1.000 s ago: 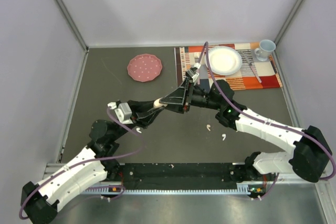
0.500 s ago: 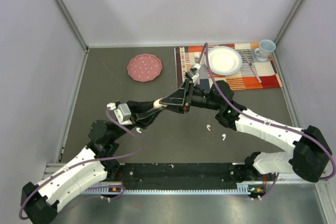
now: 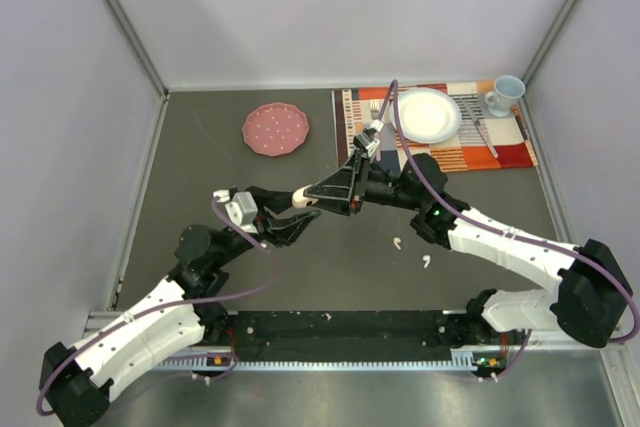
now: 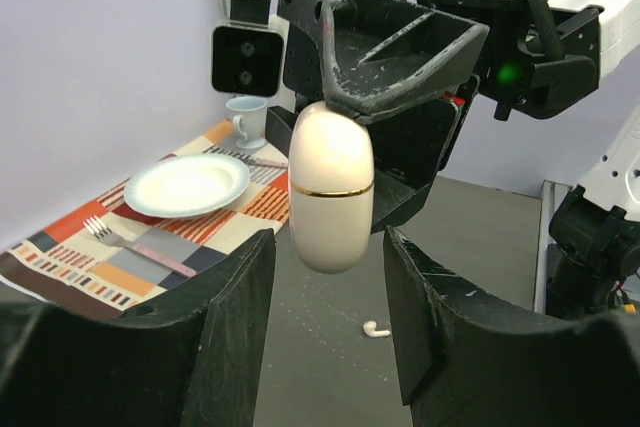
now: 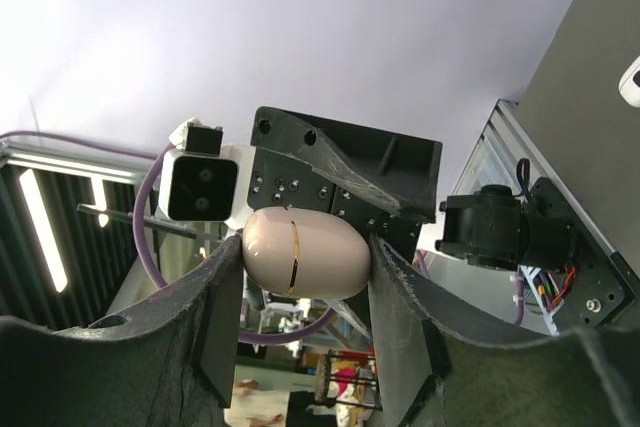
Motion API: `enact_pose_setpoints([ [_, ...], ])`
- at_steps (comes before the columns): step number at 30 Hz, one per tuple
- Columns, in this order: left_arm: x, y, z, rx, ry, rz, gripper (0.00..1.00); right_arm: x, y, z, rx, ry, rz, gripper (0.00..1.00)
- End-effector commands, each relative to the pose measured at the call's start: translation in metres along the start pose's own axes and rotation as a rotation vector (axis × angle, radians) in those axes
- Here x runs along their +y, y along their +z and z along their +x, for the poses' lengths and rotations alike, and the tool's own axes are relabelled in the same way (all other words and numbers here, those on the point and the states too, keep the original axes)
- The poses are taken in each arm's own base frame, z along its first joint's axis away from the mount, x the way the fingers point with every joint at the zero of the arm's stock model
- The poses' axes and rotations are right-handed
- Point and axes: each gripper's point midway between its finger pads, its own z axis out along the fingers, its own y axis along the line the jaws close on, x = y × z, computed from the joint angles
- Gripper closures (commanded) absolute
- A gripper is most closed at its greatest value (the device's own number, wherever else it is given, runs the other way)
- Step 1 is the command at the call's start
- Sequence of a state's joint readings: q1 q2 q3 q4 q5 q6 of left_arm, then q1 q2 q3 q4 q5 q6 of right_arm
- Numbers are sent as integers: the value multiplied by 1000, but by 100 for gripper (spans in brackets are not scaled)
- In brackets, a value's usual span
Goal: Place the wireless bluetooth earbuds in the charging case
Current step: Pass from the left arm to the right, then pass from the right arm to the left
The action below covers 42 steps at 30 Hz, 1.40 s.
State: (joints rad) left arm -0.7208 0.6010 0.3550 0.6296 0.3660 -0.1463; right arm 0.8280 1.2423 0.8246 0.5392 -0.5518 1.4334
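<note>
Progress looks slight: the charging case point(image 4: 331, 187) hangs in the air over the middle of the table point(image 3: 200, 187) with its gold seam shut, so I cannot tell whether anything is inside. Two earbuds point(image 3: 397, 243) lie loose on the table toward the near edge, right of the middle, well apart from both grippers; I cannot make out any others. The right gripper point(image 5: 303, 255) is clamped on the case's sides. The left gripper point(image 4: 328, 242) has its fingers apart, one on each side of the case's lower end, not touching it. Opening the lid and seating the earbuds are left to do, I'd say.
</note>
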Motion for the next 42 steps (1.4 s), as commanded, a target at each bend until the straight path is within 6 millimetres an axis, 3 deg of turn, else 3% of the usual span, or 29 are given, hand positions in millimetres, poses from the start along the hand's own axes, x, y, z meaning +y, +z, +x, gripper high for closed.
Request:
enact_pose_setpoints([
  [1,-3,5,-18,-45,-8,9,47,16,1,-5,-6,-37,-59,86],
  [12,0,5,-31,-102,16,-5,43,2,1,-3,-7,-16,-10,86],
  [21,0,4,-36,-143,-3,-11,48,0,3,-3,0,-4,-7,87],
  [26,0,5,-31,-127,-9,-7,54,2,3,-2,8,-3,-17,87],
  [40,2,7,-23,-109,-18,-11,55,7,3,-2,12,5,-48,87],
  [42,2,7,-23,-109,-13,-12,59,8,3,-2,14,8,-49,87],
])
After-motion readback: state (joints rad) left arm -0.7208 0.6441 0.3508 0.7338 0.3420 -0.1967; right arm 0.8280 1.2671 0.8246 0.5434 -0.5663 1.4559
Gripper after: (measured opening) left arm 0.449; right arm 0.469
